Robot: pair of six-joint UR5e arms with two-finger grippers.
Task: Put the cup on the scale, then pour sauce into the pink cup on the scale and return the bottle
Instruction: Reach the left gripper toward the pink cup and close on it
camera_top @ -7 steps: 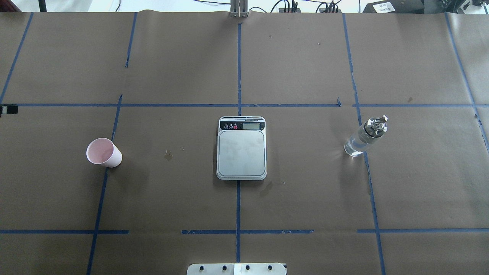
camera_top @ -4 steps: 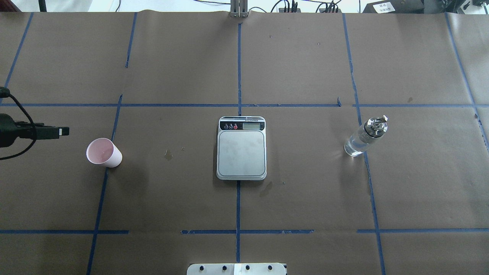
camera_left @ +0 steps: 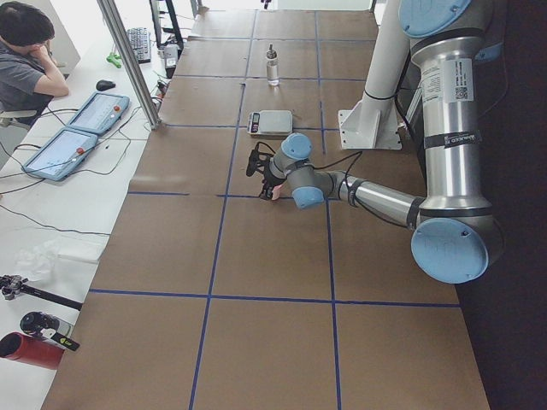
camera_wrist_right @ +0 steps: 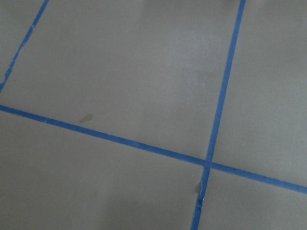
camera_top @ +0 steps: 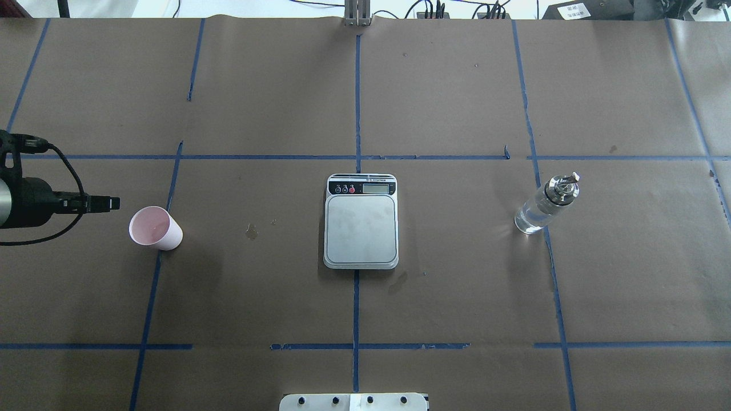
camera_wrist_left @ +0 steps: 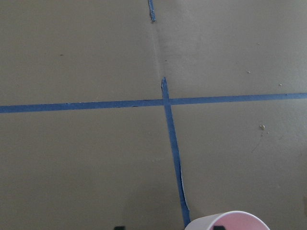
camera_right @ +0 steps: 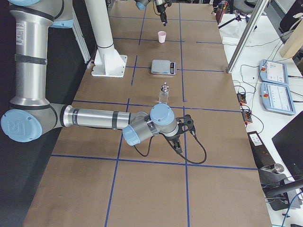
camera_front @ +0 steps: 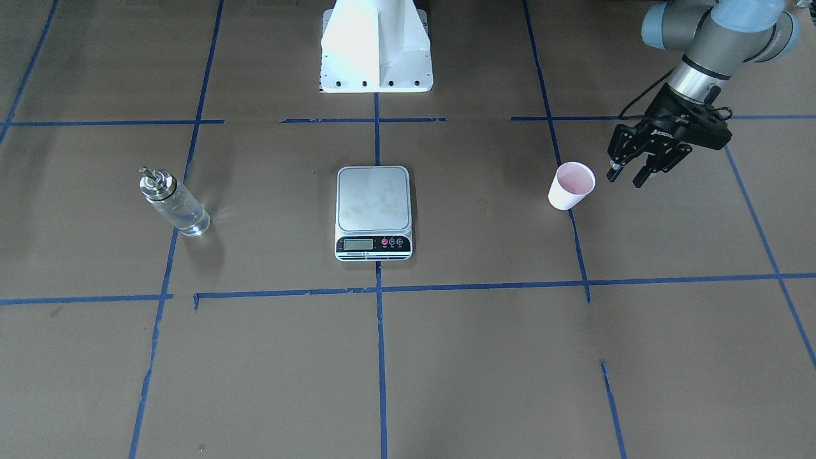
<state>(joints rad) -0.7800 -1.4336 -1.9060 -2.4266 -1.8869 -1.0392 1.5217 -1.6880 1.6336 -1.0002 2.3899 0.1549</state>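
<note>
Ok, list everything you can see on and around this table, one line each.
Cup: one, pale pink, upright on the table at the robot's left.
Scale: one, silver plate with white rim, table centre, nothing on it.
Bottle: one, clear glass with silver cap, upright at the robot's right.
Table: one, brown paper cover crossed by blue tape lines.
Tablets: two, blue-grey, on the side bench.
Person: one, seated at the side bench.
Robot base: one, white, behind the scale.
Left gripper: one, black, open, near the cup and apart from it.
Right gripper: one, black, over bare table short of the bottle; open or shut cannot be told.
</note>
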